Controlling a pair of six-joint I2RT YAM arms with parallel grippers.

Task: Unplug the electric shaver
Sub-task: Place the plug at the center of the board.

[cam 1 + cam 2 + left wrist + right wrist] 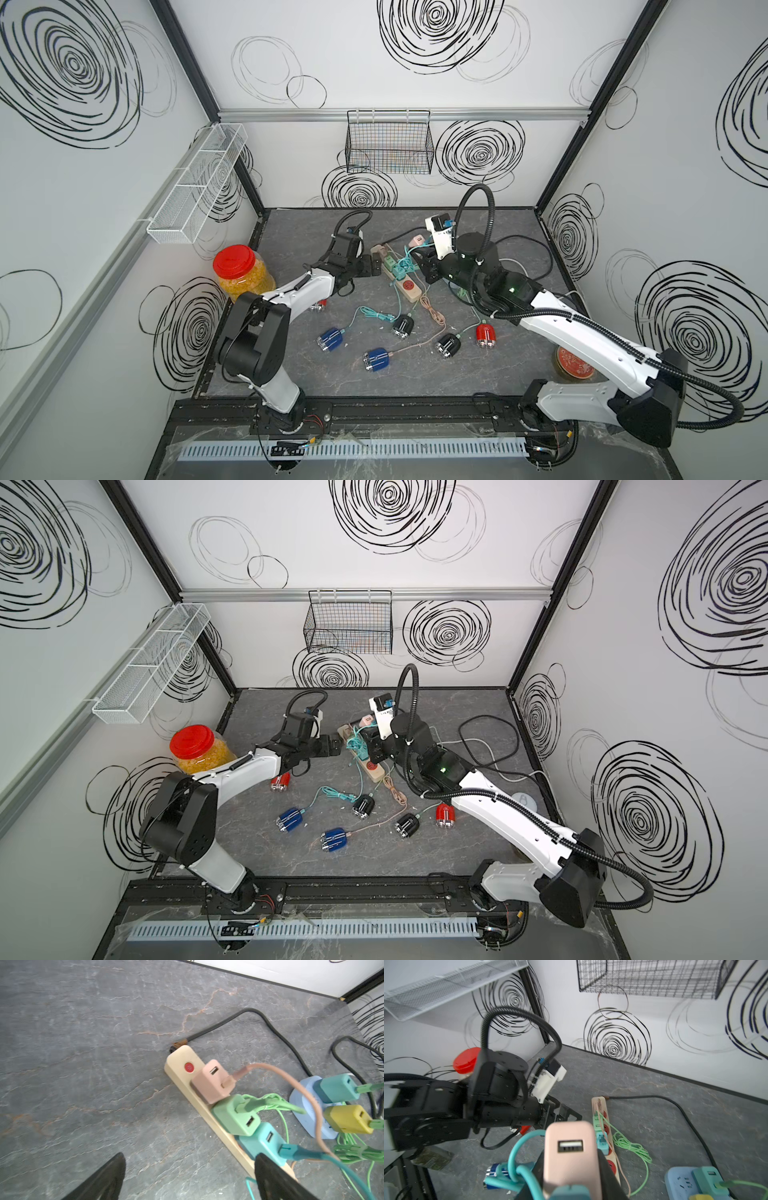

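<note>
Six shavers (pixel 403 326): two blue, two black, two red.

No word, brand or number could be read anywhere in the scene. The red button (pixel 189 1068) on the beige power strip (pixel 209 1111) bore a faint round mark, too blurred to make out, and the white camera mount (pixel 384 717) on the right wrist carried a short line of dark print too small to read. The red tin lid (pixel 575 362) showed a pale pattern that might have been lettering, but nothing in it was legible.
</note>
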